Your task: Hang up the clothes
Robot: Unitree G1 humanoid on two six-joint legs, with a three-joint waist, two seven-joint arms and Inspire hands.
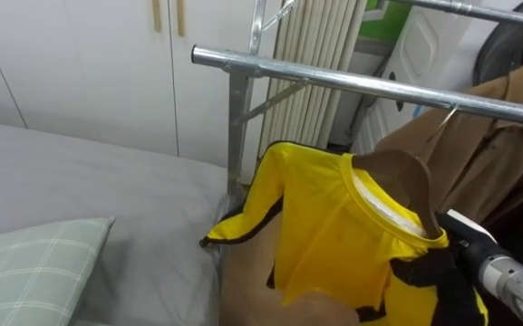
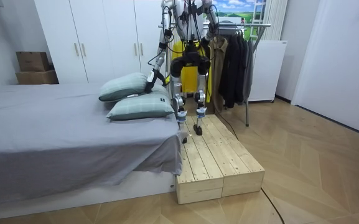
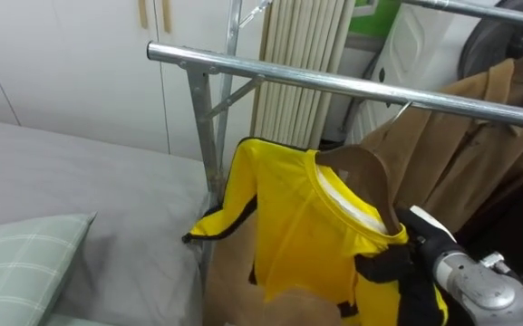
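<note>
One yellow shirt (image 1: 324, 217) on one brown hanger (image 1: 406, 177), under the rail's (image 1: 370, 86) left end.
Right hand (image 1: 465, 254) at the shirt's lower right, grip hidden, cannot tell; left hand (image 2: 149, 79) beside two pillows (image 2: 126, 87), open.

Upper frame is crossed by a horizontal silver metal rack rail (image 1: 370, 86); its right stretch is taken by a hung tan cloth coat (image 1: 488, 136). The rail left of the coat is left free. Centre is blocked by a yellow long-sleeved shirt (image 1: 324, 217).

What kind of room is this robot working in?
Most likely a bedroom: a bed with pillows, white wardrobes, and a rack hung with coats.
</note>
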